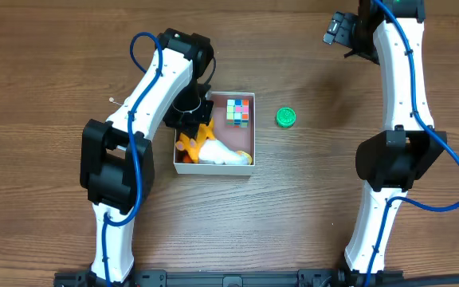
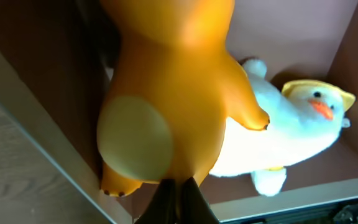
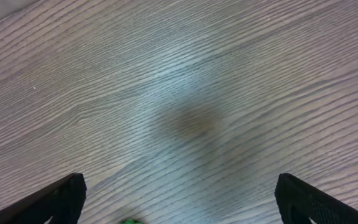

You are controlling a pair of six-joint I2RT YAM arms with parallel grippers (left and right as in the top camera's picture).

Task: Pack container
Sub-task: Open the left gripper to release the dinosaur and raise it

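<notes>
The container [image 1: 252,134] is a shallow square box with white walls and a reddish-brown inside, at mid table. In it lie a colourful cube [image 1: 238,112], a white duck plush [image 1: 223,154] with a yellow cap [image 2: 319,93], and an orange toy [image 1: 191,142]. My left gripper [image 1: 191,118] is over the box's left side and is shut on the orange toy [image 2: 173,87], which fills the left wrist view above the duck [image 2: 272,140]. My right gripper [image 1: 339,32] is open and empty over bare table at the far right.
A green round cap [image 1: 286,118] lies on the table just right of the container; its edge shows at the bottom of the right wrist view [image 3: 129,221]. The table [image 1: 309,199] is wood-grained brown.
</notes>
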